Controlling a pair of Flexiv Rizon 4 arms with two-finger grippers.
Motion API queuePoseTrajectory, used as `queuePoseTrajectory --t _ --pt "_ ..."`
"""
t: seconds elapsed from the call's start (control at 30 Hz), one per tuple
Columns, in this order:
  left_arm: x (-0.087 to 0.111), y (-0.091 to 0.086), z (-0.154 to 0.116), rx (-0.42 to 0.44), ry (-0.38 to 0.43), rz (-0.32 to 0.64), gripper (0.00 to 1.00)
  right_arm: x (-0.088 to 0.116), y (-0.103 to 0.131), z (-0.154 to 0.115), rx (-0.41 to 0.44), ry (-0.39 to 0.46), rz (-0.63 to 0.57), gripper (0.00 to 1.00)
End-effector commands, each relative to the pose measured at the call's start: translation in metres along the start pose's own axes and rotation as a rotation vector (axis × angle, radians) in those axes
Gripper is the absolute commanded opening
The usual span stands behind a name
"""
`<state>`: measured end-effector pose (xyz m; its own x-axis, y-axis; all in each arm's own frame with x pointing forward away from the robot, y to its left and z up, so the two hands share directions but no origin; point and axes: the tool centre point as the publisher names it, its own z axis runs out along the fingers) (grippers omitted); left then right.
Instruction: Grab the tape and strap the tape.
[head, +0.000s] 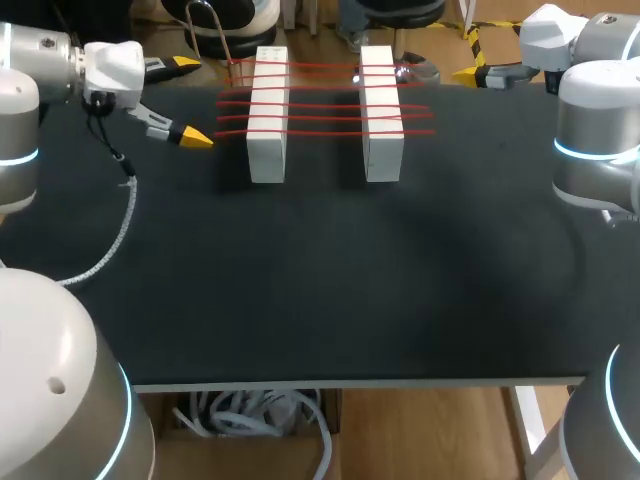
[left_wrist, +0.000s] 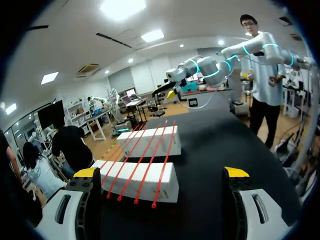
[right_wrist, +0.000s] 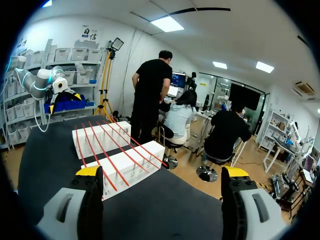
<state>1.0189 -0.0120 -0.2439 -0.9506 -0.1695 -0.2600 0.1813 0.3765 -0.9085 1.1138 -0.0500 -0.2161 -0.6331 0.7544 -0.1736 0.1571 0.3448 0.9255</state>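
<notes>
Two white blocks (head: 267, 115) (head: 381, 112) stand side by side at the table's back middle, and several thin red tapes (head: 325, 100) lie stretched across both. My left gripper (head: 190, 100) hovers open to the left of the blocks, holding nothing. In the left wrist view the near block (left_wrist: 145, 181) and red tapes (left_wrist: 146, 159) lie ahead of the open left gripper (left_wrist: 161, 172). My right gripper (head: 474, 72) is open at the back right, apart from the blocks. Its wrist view shows the blocks (right_wrist: 131, 166) and tapes (right_wrist: 107, 142) ahead of the open right gripper (right_wrist: 161, 171).
The black tabletop (head: 330, 290) stretches from the blocks to the front edge. A grey cable (head: 118, 235) hangs from my left arm over the table's left side. My right arm (left_wrist: 200, 67) shows beyond the blocks in the left wrist view.
</notes>
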Motion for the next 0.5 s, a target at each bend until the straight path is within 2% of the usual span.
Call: queuePoseTrajectory --t 0.03,0.5 --pt "0.004 0.012 0.006 0.067 -0.012 0.027 1.00 0.000 0.000 0.000 0.000 0.000 0.000 1.00" --pt "0.014 0.037 0.015 0.210 0.018 -0.013 1.00 0.000 0.000 0.000 0.000 0.000 0.000 1.00"
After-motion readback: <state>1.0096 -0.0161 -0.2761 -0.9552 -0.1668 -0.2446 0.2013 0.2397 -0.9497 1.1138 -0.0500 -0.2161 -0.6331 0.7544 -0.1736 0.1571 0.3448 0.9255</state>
